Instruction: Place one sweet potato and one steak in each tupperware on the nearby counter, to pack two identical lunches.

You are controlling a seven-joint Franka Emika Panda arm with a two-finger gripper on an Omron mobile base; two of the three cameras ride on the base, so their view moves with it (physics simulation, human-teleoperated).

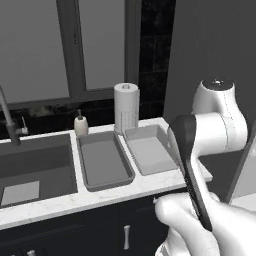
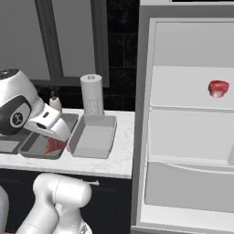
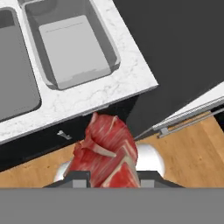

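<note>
White marble-patterned table [image 1: 100, 195] carries two shallow grey rectangular tupperware trays [image 1: 104, 161] [image 1: 150, 148] side by side, both bare in the hand view, just right of the dark sink basin [image 1: 35, 167]. Fingers [image 3: 107, 175] are clamped on a red marbled raw steak [image 3: 105, 151] beyond the table's front edge. Another steak [image 2: 218, 88] sits on a white fridge shelf [image 2: 183, 98].

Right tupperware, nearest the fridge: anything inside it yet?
The right tupperware shows only a bare grey floor. The gripper holds a steak short of the counter.
</note>
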